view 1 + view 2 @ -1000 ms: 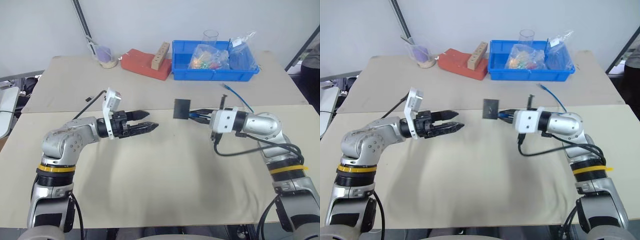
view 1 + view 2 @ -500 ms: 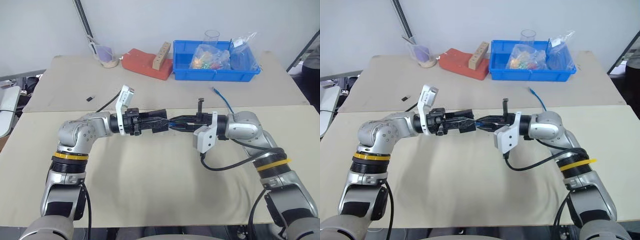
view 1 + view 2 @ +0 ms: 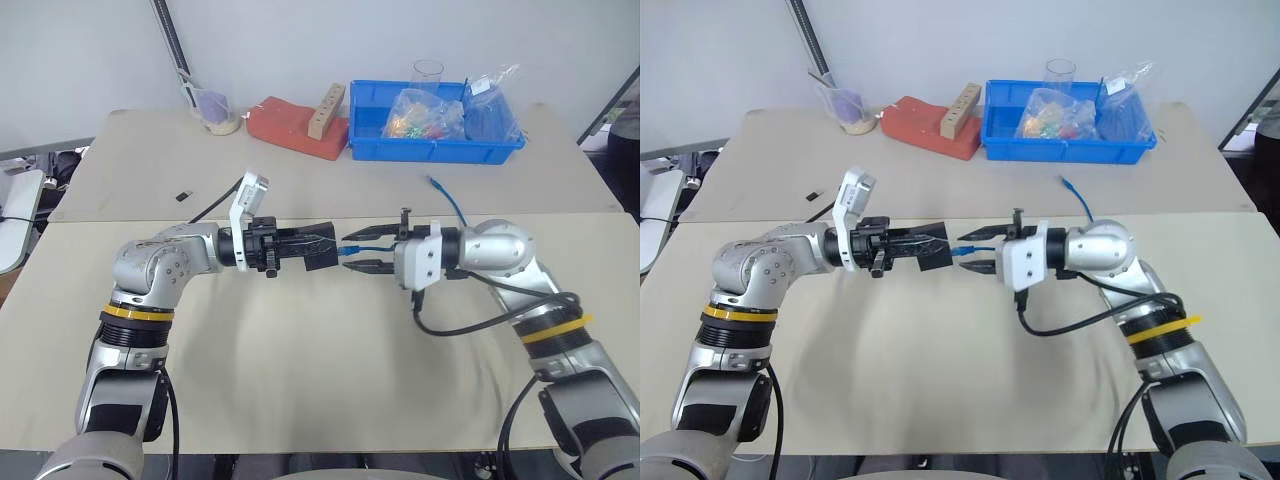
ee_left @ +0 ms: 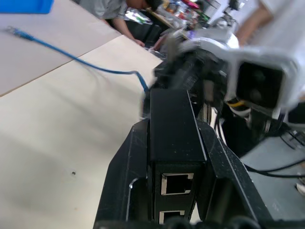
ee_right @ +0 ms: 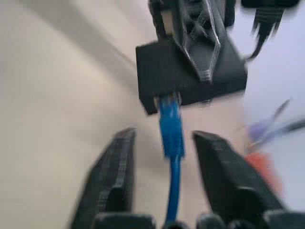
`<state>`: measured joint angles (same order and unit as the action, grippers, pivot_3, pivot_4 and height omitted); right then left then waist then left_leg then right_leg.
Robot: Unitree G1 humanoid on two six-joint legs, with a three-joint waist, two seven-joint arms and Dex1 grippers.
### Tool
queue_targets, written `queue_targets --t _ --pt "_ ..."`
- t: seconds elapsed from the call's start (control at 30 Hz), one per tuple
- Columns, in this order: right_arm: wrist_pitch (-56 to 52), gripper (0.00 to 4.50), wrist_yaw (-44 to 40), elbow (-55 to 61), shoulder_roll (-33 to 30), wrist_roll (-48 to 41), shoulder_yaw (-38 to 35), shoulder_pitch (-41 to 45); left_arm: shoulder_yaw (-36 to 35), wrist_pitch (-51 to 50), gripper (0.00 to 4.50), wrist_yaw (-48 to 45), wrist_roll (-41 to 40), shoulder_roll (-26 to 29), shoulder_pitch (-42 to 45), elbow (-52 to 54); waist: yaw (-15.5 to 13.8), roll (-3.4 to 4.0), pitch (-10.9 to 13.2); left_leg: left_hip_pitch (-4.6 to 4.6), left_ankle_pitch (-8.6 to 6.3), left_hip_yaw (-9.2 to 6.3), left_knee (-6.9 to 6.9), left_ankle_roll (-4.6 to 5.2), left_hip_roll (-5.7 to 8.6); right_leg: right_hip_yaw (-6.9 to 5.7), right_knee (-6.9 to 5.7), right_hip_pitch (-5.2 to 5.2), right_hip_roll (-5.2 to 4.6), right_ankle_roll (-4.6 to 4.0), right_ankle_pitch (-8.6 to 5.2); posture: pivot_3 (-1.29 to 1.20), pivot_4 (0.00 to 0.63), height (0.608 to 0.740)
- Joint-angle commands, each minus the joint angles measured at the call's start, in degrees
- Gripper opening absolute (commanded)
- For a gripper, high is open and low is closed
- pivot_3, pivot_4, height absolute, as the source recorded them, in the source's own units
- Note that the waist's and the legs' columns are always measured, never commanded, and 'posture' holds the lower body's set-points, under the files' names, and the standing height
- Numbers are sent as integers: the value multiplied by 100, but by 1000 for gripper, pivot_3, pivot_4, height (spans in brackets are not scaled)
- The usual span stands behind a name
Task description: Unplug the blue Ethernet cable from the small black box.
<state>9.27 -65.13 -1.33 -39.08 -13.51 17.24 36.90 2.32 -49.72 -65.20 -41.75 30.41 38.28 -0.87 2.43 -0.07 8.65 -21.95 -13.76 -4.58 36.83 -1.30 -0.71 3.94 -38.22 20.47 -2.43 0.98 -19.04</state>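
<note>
- Black fingers of the left gripper [image 3: 325,248] are clamped on the small black box [image 4: 174,125], held level above the bench [image 3: 300,380].
- The right gripper [image 3: 362,250] faces it with its jaws spread apart, one on each side of the blue Ethernet cable [image 5: 170,131].
- The cable's plug sits in the box's port; its other end lies on the bench behind the right arm.
- A blue bin [image 3: 435,145] stands at the bench's far edge.

Bare table [image 3: 300,380] spans the frame's lower half; clutter sits along the top edge (red block [image 3: 292,123], blue bin [image 3: 430,145]). Mid-frame, both arms block passage.
</note>
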Motion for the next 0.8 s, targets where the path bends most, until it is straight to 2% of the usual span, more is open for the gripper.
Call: queue_targets --t 0.03,0.1,0.17,0.27,0.3,0.33,0.47,0.8 --pt "-2767 3887 -222 664 -216 -1360 -232 201 94 254 609 -369 51 118 107 195 -3 0 0 1 0 -1 -1 0 0 0 0 -1 0 0 0 0 150 740" --pt "-4206 3887 -102 711 -195 -2027 -385 441 151 347 609 -542 80 163 130 184 8 0 0 0 0 -4 -1 0 -1 -1 0 -1 2 -1 0 0 150 740" --pt "-5132 3887 -93 636 -141 -2445 -496 671 202 442 609 -681 152 188 159 148 3 0 0 1 0 -4 -1 1 0 -1 1 1 2 -1 0 0 150 740" --pt "-5995 3887 -152 502 -95 -2788 -575 956 261 567 609 -795 245 212 196 91 0 0 0 -3 -1 -4 -2 2 1 -3 4 3 2 -1 0 0 150 740" --pt "-6064 3887 -128 485 -75 -2766 -585 998 261 578 609 -804 255 204 207 78 -1 0 0 -3 -2 -4 -2 4 1 -4 6 3 2 -1 0 0 150 740" --pt "-6112 3652 -111 483 -58 -2749 -600 1022 261 585 609 -813 260 202 215 71 -4 0 0 -4 -2 -4 -2 4 2 -4 9 3 1 0 0 0 150 740" --pt "-6373 2407 -254 604 -66 -2775 -581 1061 258 595 609 -841 269 200 231 73 -28 0 0 -9 -2 -4 0 5 5 -6 10 4 -1 0 0 0 150 740" --pt "-6464 2407 -165 704 98 -2591 -551 1020 264 651 609 -890 332 161 244 46 2 0 0 -8 -3 -4 -1 5 1 -6 7 6 2 0 0 0 150 740"
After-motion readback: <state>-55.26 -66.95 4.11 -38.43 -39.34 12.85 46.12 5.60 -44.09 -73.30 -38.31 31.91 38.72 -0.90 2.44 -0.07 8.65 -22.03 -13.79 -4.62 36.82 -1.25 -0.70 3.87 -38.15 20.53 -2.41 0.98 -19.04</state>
